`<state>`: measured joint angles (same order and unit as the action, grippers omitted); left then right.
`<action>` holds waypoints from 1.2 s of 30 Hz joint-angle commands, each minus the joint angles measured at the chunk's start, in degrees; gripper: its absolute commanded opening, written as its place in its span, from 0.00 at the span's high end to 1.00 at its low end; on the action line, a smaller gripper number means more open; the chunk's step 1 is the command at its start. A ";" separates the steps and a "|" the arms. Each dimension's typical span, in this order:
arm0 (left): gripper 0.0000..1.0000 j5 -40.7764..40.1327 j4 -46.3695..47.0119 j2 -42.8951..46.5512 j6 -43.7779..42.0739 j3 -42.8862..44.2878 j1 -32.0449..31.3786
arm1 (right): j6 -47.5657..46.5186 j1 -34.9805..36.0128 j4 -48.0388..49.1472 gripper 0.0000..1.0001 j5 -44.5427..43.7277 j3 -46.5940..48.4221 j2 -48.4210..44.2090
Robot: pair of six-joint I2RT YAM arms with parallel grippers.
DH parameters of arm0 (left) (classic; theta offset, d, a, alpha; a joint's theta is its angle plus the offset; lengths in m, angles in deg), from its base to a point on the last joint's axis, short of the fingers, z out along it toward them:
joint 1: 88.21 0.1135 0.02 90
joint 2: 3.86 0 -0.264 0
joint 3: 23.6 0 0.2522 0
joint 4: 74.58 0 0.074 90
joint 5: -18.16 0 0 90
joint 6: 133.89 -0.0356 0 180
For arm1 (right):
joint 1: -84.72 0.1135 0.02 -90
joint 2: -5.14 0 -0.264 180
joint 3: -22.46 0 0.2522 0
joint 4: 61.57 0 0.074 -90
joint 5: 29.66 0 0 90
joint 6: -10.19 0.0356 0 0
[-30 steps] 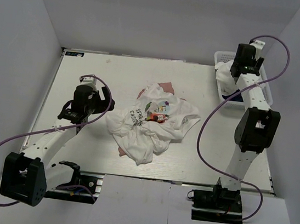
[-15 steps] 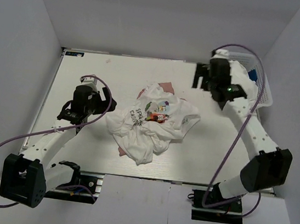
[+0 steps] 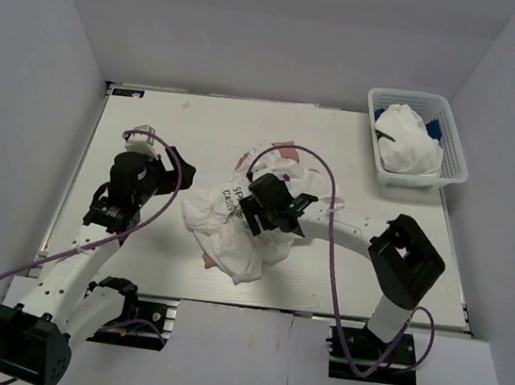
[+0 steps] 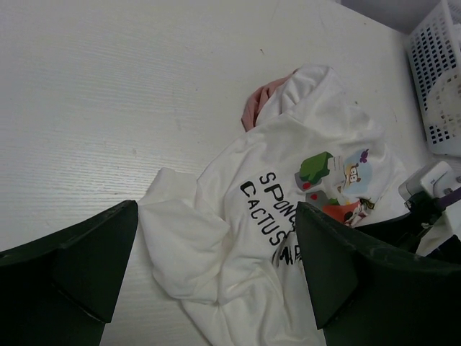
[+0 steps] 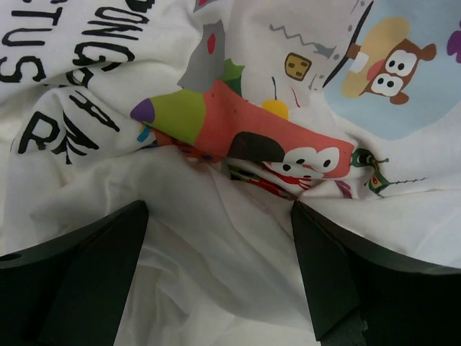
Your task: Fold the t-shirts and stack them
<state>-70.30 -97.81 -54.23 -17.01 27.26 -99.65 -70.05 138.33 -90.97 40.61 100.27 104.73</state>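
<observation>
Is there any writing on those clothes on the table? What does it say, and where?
"SPONG": top line of black lettering on the white t-shirt; it breaks off at the cartoon print.
"CACTUS": second line, same shirt.
Third line: begins "MA", the rest is partly hidden, so it can't be read.
Cartoon print: no words legible.
Pink t-shirt: only a corner shows, no print visible.

Bare counter (image 3: 143, 121) free along the far edge, down the left side, and right of the heap up to the basket (image 3: 457, 168) in the far right corner. Middle blocked by crumpled white shirt (image 3: 233, 237) over a pink shirt (image 3: 287, 146); right arm (image 3: 348, 225) and its purple cable (image 3: 332, 259) lie low across the near-right approach. Just left of the heap hangs the left hand (image 4: 215, 209), fingers spread; walls (image 3: 29, 124) close three sides.
</observation>
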 commanded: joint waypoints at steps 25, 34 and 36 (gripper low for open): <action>0.00 -3.39 -2.39 -1.05 0.99 0.60 -0.16 | -6.32 -10.97 4.39 1.00 -18.25 33.91 -18.73; 0.00 -4.53 -2.92 -1.57 0.99 1.22 -0.16 | -28.87 -16.42 21.23 1.00 -29.74 62.59 -7.75; 0.00 -5.05 -2.40 -1.57 0.99 1.22 -0.16 | -36.26 -17.13 31.13 1.00 -33.18 62.86 -6.35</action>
<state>-74.15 -100.39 -56.18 -16.36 27.29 -99.65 -91.51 122.46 -79.19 15.85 160.03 96.99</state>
